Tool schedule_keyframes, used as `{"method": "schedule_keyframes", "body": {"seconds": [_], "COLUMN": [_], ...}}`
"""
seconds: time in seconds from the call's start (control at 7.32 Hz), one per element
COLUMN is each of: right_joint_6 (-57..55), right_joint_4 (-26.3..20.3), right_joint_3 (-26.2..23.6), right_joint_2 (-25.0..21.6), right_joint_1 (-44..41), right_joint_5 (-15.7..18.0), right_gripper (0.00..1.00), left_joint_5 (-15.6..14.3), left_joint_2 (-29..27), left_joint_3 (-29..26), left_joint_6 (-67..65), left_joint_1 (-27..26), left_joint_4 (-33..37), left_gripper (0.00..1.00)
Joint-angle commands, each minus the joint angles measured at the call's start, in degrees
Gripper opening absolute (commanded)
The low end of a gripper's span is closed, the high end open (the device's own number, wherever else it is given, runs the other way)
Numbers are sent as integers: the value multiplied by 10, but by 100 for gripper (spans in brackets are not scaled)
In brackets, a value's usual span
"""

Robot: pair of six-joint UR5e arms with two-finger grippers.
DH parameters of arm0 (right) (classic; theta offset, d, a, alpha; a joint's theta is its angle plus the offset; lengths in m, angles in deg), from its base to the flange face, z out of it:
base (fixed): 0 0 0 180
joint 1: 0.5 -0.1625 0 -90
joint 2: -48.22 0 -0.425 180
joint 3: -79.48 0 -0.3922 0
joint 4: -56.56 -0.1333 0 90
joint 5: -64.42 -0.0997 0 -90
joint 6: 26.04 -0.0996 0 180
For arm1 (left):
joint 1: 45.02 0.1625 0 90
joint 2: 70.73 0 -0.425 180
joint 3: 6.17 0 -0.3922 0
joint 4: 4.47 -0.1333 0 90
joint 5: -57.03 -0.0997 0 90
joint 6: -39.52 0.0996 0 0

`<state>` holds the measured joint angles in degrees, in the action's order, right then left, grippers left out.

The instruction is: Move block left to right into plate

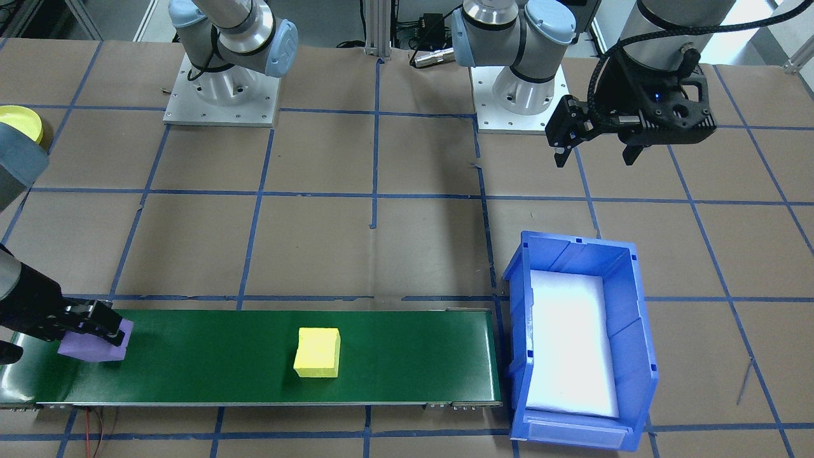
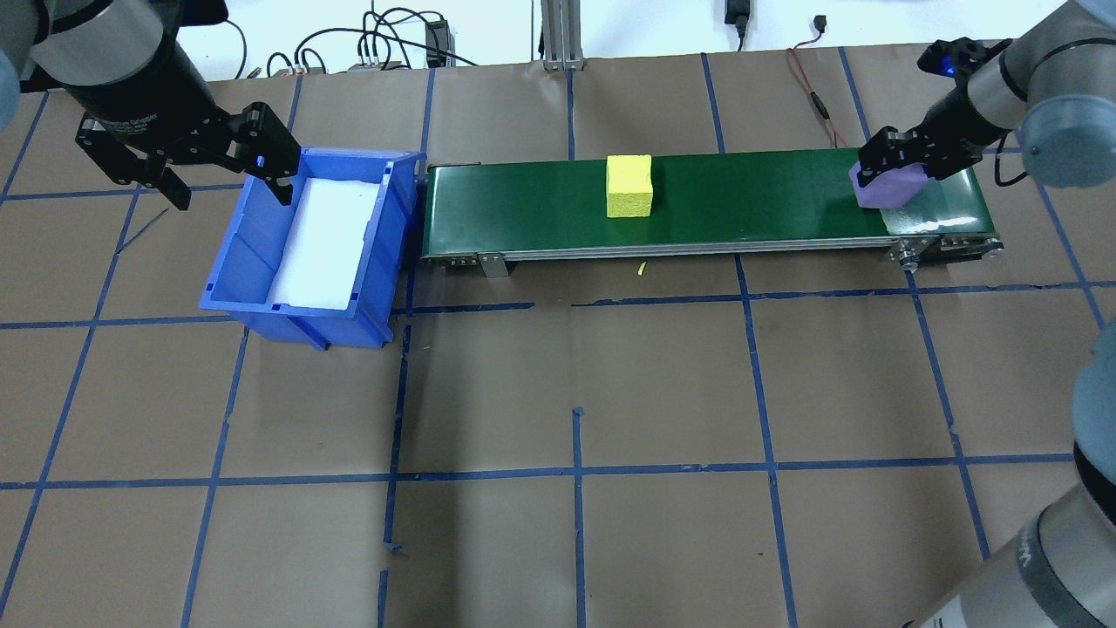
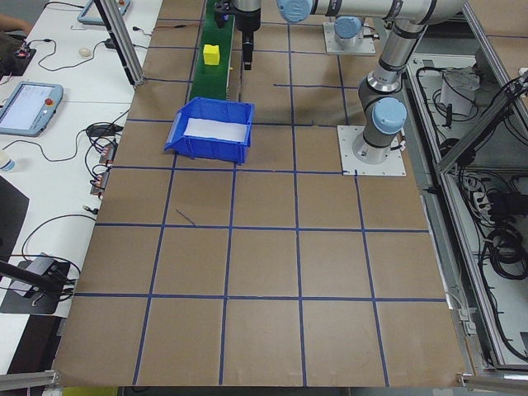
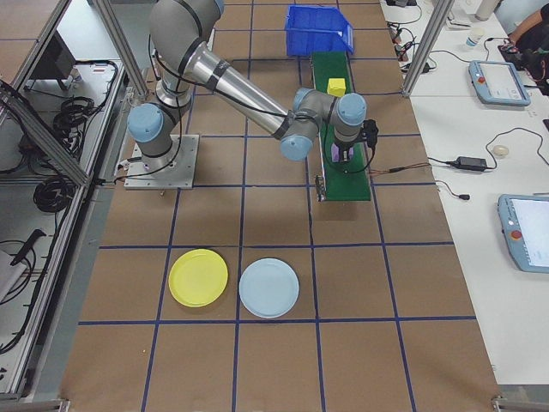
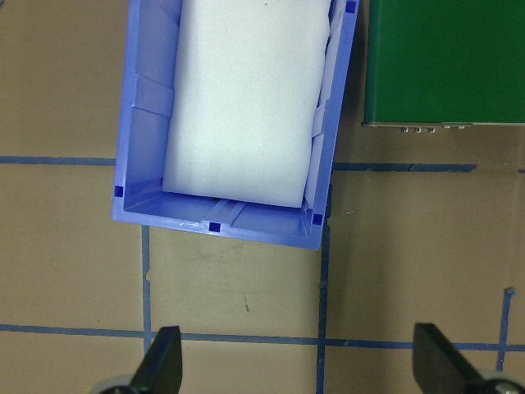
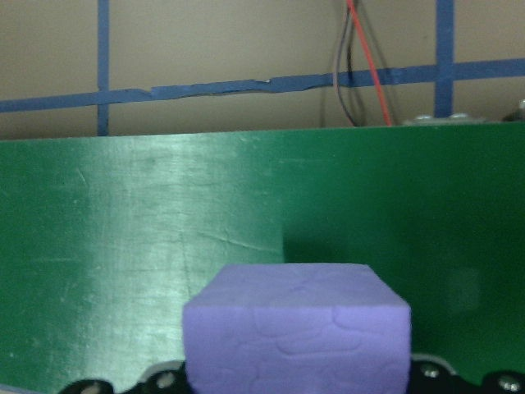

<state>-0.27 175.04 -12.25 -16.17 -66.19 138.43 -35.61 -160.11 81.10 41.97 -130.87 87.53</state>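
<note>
gripping the purple block point(image 2: 888, 187) at the far right end of the green belt point(image 2: 741, 205), my right pincer point(image 2: 891, 167) is closed on its sides, the block sitting on or just off the belt; i cannot tell which. my left pincer point(image 2: 196, 166) hangs open and empty beside the blue bin point(image 2: 253, 262).

i judge the main risk is slip: the block looks like soft foam, so a shallow pinch could let it twist or drop on the way to the yellow plate point(image 4: 198, 277). a second risk is choosing the pale blue plate point(image 4: 268, 288) just beside it.

only the right side view shows both plates on the worktop, well apart from the belt. my right wrist view shows the block filling the pincer, but not the plates. a yellow block point(image 2: 629, 186) sits mid-belt.
</note>
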Motion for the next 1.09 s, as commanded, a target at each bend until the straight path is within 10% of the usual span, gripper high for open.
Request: {"method": "schedule_keyframes", "body": {"seconds": [0.0, 0.27, 0.96], "right_joint_6": [152, 312, 403], "right_joint_4": [-4, -1, 64], "right_joint_3": [4, 2, -56], "right_joint_2": [-2, -1, 21], "right_joint_1": [102, 209, 377], "right_joint_5": [39, 102, 124], "right_gripper": [47, 48, 47], "left_joint_5": [0, 0, 0], "left_joint_2": [0, 0, 0], "left_joint_3": [1, 1, 1], "left_joint_6": [0, 0, 0], "left_joint_1": [0, 0, 0], "left_joint_4": [-2, -2, -2], "left_gripper": [100, 100, 100]}}
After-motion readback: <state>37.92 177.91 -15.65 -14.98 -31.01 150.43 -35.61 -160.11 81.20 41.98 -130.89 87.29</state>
